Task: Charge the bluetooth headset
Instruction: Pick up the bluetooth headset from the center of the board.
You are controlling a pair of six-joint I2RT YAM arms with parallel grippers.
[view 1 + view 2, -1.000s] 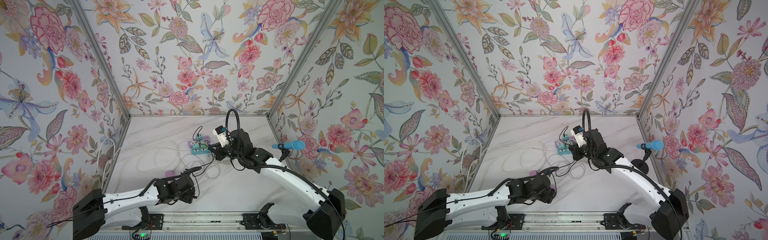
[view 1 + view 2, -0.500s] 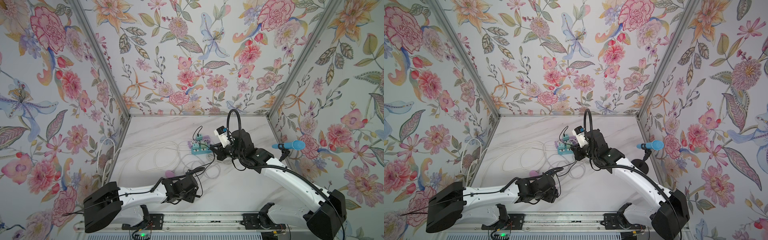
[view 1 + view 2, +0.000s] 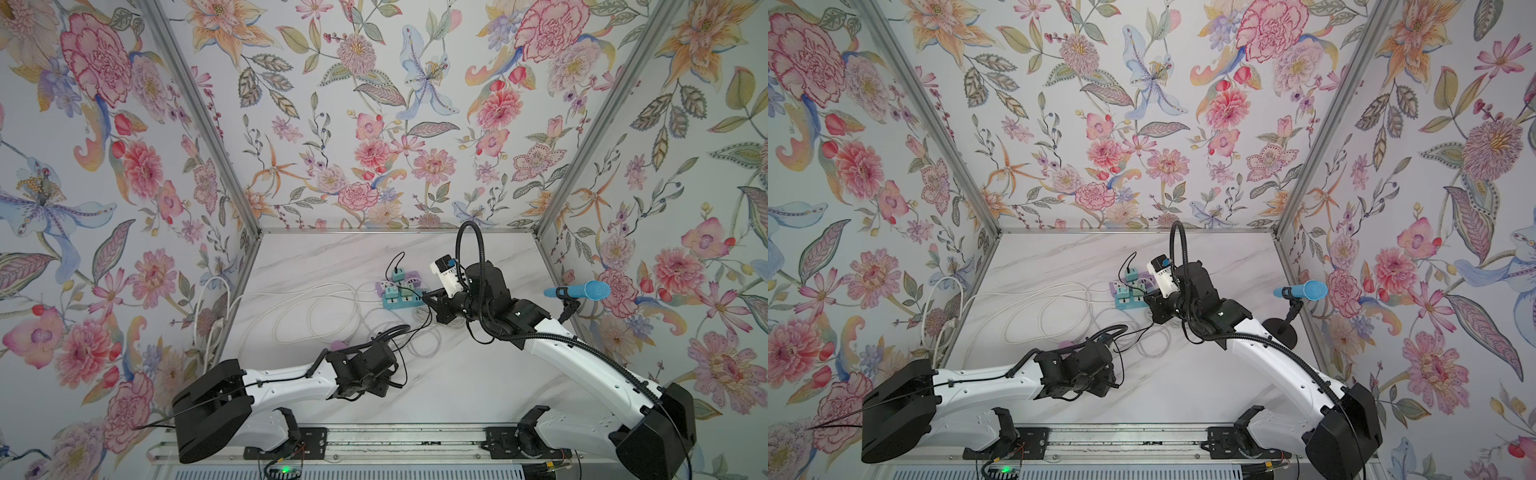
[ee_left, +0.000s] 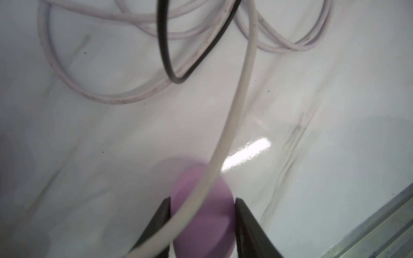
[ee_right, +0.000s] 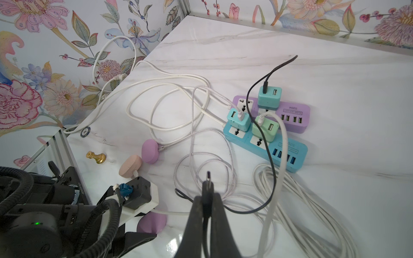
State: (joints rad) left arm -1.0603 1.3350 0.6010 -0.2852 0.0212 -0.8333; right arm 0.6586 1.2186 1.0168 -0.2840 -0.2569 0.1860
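Light, slippery I'd judge, the purple headset case [image 4: 207, 225] wants gripping mid-body — left claw [image 4: 202, 201] half-open astride it, right claw [image 5: 207, 196] clamped on the black plug [image 5: 208, 177].

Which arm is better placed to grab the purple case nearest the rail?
Likely left: the left pincer straddles the purple case, a jaw on each side; the right pincer is shut on the black plug.
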